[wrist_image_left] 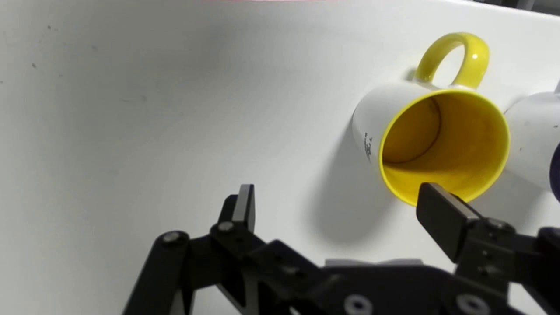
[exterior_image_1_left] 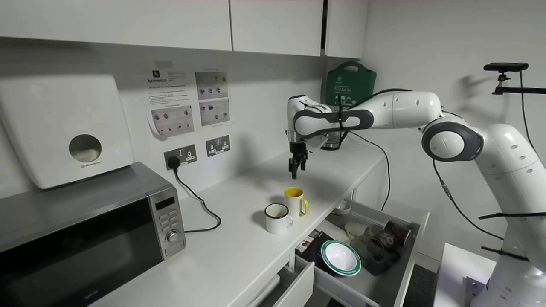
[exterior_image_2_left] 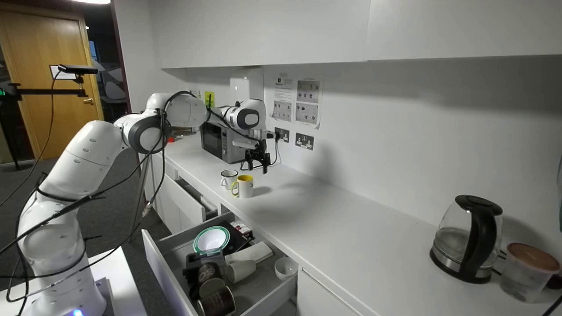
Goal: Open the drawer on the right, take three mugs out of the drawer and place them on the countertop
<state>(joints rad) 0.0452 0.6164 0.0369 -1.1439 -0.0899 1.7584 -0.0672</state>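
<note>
The gripper [wrist_image_left: 337, 187] points down above the white countertop [exterior_image_1_left: 213, 260], and its two fingers [wrist_image_left: 245, 208] stand widely apart, with the white surface visible between them. In the wrist view, the yellow mug [wrist_image_left: 437, 131] stands upright at two o'clock from the gripper, and one fingertip covers a small part of its rim. The white mug [exterior_image_1_left: 275, 222] with dark rim is just beside it, also upright; in an exterior view it is at seven o'clock from the gripper. Whether the two mugs touch, I cannot tell. In this view the arm [exterior_image_1_left: 405, 110] goes from the wrist toward three o'clock: the forearm is almost level, the elbow is bent, and the lower part descends to the base [exterior_image_1_left: 509, 273] at four o'clock. The drawer [exterior_image_1_left: 377, 286] is pulled out at five o'clock, and inside it lie a plate [exterior_image_1_left: 340, 258] with green border and, on its side, a pale mug [exterior_image_2_left: 240, 271].
</note>
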